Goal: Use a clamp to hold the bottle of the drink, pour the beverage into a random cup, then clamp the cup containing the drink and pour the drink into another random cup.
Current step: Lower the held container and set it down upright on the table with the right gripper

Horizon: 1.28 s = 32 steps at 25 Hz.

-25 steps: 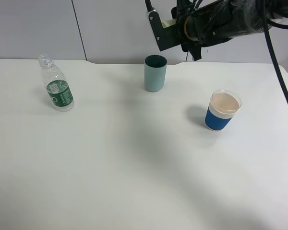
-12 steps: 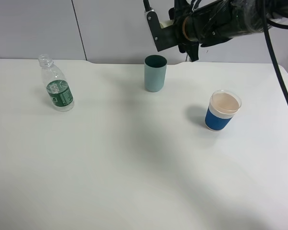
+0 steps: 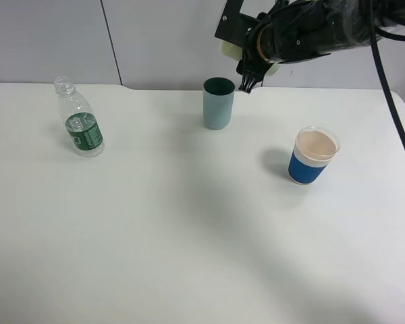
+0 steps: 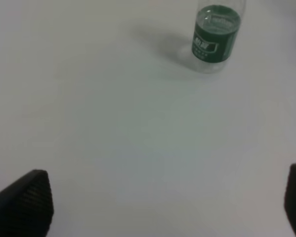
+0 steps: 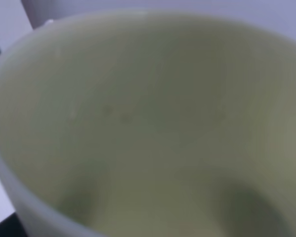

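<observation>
On the far left of the white tabletop [image 3: 155,223] stands the bottle of the drink [image 3: 79,119], upright and uncapped, its dark green label band low on the clear ribbed body; the left wrist view shows it too [image 4: 216,34], standing well ahead of the left tool [image 4: 158,202], whose two dark fingers [image 4: 24,202] sit wide apart at the edges of that view with nothing between them. Further right, near the back edge of the tabletop, the teal cup [image 3: 218,102] stands upright with its darker inside showing. Just above and to the right of its rim hangs the right arm [image 3: 310,30], wrapped in black, with the right tool [image 3: 251,66] tipped downward toward the teal cup. A sliver of pale yellow-green shows against that tool: the pale tumbler [image 3: 224,46], pinched in the tool and held clear of the tabletop. In the right wrist view the tumbler's inside [image 5: 153,123] fills almost the whole picture; whether any beverage lies in it cannot be told. To the right, well apart from the teal cup, a white cup with a blue sleeve [image 3: 312,156] stands upright.
</observation>
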Tool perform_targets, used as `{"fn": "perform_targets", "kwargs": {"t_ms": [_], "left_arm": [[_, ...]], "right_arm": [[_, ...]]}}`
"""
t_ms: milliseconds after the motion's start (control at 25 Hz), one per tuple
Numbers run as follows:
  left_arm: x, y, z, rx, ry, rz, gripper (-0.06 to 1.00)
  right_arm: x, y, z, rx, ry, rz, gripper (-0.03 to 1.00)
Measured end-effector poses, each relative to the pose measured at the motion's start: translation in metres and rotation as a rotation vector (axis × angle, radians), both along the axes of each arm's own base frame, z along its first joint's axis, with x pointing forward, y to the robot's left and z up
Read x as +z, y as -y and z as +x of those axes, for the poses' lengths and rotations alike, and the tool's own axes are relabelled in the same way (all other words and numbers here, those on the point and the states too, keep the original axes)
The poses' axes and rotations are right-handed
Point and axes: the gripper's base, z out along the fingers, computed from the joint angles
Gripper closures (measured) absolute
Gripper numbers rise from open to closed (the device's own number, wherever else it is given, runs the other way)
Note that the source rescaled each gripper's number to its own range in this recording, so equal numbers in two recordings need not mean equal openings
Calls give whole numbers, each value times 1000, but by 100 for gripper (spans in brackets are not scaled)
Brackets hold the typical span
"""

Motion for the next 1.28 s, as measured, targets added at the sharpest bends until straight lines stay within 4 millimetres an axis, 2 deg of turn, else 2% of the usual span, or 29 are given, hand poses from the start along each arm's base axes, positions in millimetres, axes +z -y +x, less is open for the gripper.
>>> {"fn": "perform_targets", "kwargs": {"t_ms": [200,320,480,640,800,960,1080,1160,1280], "left_arm": [[0,0,0,0,0,0,7],[0,0,0,0,0,0,7],[0,0,0,0,0,0,7],[0,0,0,0,0,0,7],[0,0,0,0,0,0,7],[0,0,0,0,0,0,7],[0,0,0,0,0,0,7],[0,0,0,0,0,0,7],[0,0,0,0,0,0,7]], "right_arm": [[18,-3,-6,-87,-14,246,96],[35,-16,-18,-63,-17,363,96],[55,-49,-41,96,-36,469,96],[67,-90,-73,328,-96,579,96],[72,-117,-96,519,-179,714,96],[79,-129,-109,646,-241,842,96],[81,-132,-115,678,-293,946,96],[75,-131,-118,672,-317,1004,96],[53,-127,-124,663,-277,982,96]]}}
